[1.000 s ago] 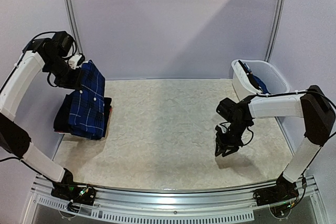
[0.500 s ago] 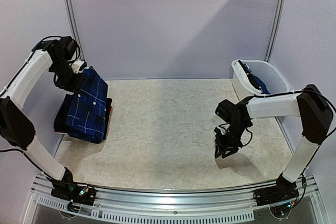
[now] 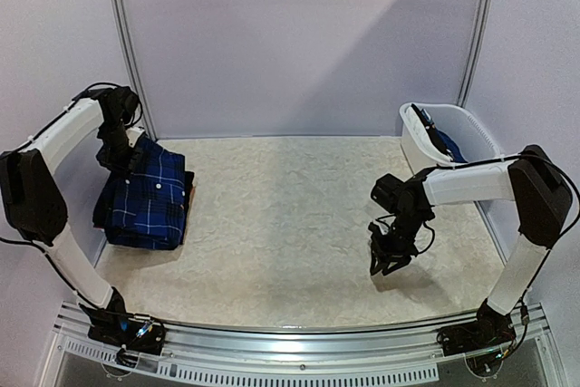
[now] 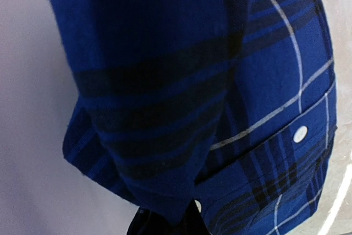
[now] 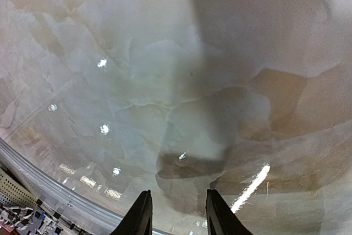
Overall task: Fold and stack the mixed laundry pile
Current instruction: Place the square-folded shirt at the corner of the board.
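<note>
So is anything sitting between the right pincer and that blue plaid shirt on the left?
Nothing visible does. Only bare tabletop lies between the right pincer and the blue plaid shirt at the left edge.

Shirt [image 3: 145,195] under left gripper [image 3: 122,164]: deep blue plaid, broad black bands, thin white lines, white buttons [image 4: 300,134]. Garment [image 3: 101,213] beneath it: plain, near-black. Table [image 3: 290,224] below right gripper [image 3: 388,260]: cream, mottled marble-like veining, grey shadow patches. Right gripper black. Left arm [image 3: 63,133] and right arm [image 3: 471,183]: white with black joints. Basket [image 3: 412,147] beyond right gripper: white, with blue cloth [image 3: 450,147] inside.
</note>
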